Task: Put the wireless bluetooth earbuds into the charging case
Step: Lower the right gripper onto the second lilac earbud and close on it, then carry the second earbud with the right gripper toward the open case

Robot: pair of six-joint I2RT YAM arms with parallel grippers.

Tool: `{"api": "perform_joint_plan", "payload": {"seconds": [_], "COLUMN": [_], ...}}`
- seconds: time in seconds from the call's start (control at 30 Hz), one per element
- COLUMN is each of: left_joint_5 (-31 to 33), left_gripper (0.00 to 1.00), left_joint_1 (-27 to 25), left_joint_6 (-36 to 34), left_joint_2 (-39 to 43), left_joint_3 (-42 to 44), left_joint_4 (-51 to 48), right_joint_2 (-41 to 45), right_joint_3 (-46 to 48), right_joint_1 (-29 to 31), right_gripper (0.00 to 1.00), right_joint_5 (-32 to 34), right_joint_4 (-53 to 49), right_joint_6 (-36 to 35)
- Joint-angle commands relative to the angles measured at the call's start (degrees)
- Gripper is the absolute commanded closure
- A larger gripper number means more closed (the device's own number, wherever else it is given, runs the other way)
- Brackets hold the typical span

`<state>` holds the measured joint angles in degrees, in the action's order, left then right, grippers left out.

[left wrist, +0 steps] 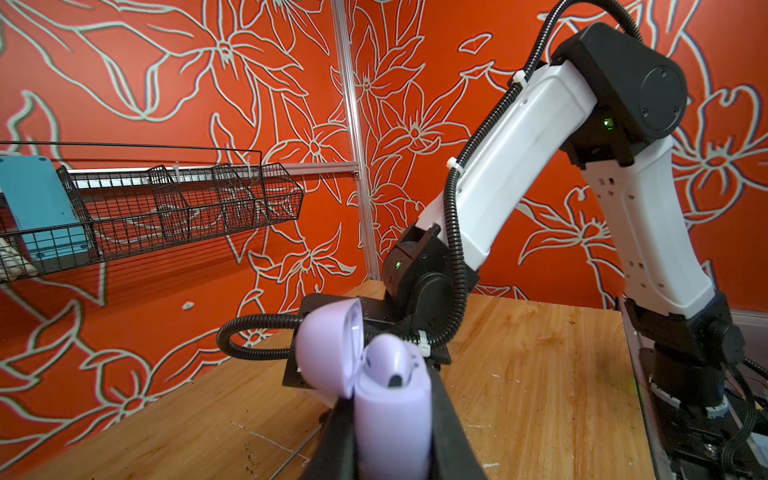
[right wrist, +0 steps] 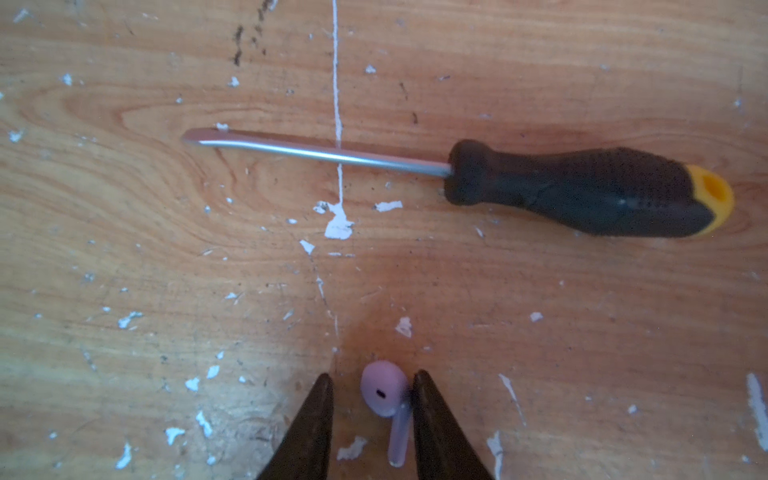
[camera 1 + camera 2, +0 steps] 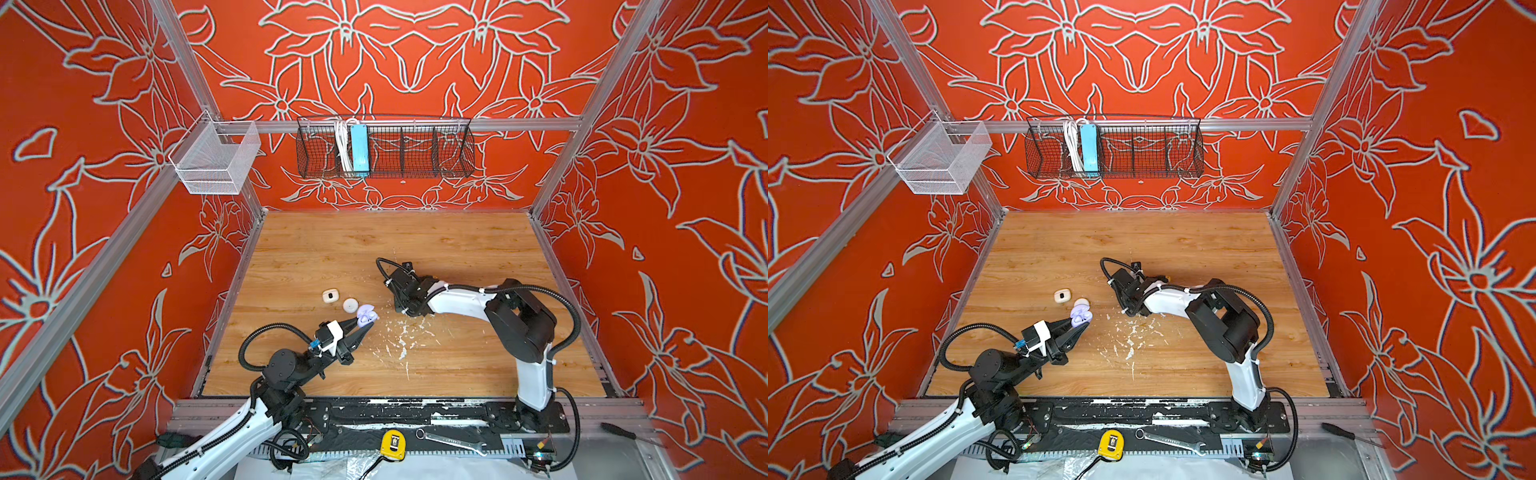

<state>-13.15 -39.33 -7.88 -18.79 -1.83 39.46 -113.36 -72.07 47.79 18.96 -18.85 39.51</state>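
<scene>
One lilac earbud (image 1: 388, 357) already sits in its socket in the lilac charging case (image 1: 390, 428), which the left pincer (image 3: 363, 324) pinches by the body, lid swung open. The second lilac earbud (image 2: 384, 390) lies on the desk (image 2: 166, 249) between the fingers of the right pincer (image 2: 372, 376). These are spread: one finger touches it, the other stands just apart. By my reading about half is done; gripping, carrying and seating that earbud are left.
</scene>
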Motion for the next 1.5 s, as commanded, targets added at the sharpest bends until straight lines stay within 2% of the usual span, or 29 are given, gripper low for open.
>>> {"api": "perform_joint_plan", "payload": {"seconds": [0.0,0.07,0.5,0.6,0.7,1.03,1.13,1.23,1.47], "left_joint_5": [-0.03,0.01,0.0,0.08,0.02,-0.09,-1.19,-2.2,-1.78], "left_gripper": [1.0,1.0,1.0,1.0,1.0,1.0,1.0,1.0,1.0], "left_joint_1": [0.04,0.04,0.04,0.05,0.04,0.04,0.04,0.04,0.02], "left_joint_6": [-0.38,-0.38,-0.56,-0.51,-0.47,-0.47,-1.11,-1.76,-2.49], "left_joint_2": [0.68,0.76,0.59,0.51,0.52,0.77,0.4,-0.66,-2.18], "left_joint_3": [-1.86,-1.83,-1.78,-1.78,-1.77,-1.69,-0.72,0.33,0.59], "left_joint_4": [1.14,1.09,1.06,1.13,1.15,1.3,3.49,6.64,7.89], "right_joint_2": [-2.69,-2.92,-4.06,-4.0,-3.63,1.87,6.57,12.45,25.56], "right_joint_3": [-1.0,-1.22,-1.49,-1.36,-0.88,0.86,1.48,2.52,3.01], "right_joint_1": [-0.24,-0.23,-0.24,-0.23,-0.2,0.0,0.85,3.38,15.24], "right_gripper": [0.69,0.73,0.72,0.74,0.83,0.86,0.87,0.87,0.87], "right_joint_5": [-0.68,-0.71,-0.08,-0.39,0.15,2.47,5.77,12.06,28.58], "right_joint_4": [-2.17,-2.33,-2.72,-2.63,-2.53,-2.93,-4.34,-5.46,-7.69], "right_joint_6": [-0.08,-0.09,-0.16,-0.05,-0.11,-0.69,-0.89,-0.62,-2.14]}}
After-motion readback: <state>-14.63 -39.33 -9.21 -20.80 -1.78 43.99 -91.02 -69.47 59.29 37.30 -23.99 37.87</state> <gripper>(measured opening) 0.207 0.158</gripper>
